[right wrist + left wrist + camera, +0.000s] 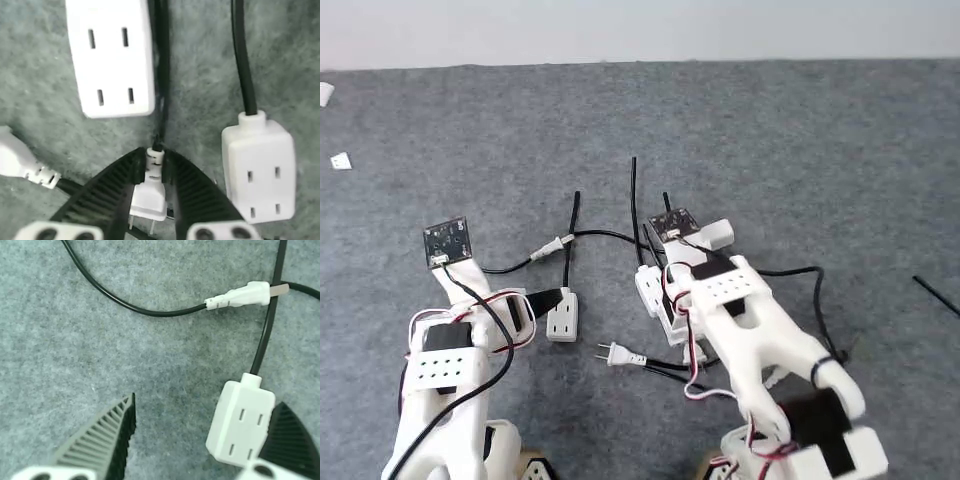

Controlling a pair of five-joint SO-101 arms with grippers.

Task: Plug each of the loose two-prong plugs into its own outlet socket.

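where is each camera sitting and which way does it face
high view: fixed above, looking down over the table; left arm and right arm show.
left wrist view: on that wrist, facing down at an outlet socket and a loose plug; the left claw shows, open.
right wrist view: on that wrist, facing down at two sockets; the right claw grips a second plug.
shared: high and left wrist views both show that outlet socket.

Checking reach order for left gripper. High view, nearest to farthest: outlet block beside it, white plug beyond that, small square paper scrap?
1. Outlet block: right beside the left gripper.
2. White two-prong plug: just beyond the block, on its black cable.
3. Paper scrap: far off, by the view's left edge.
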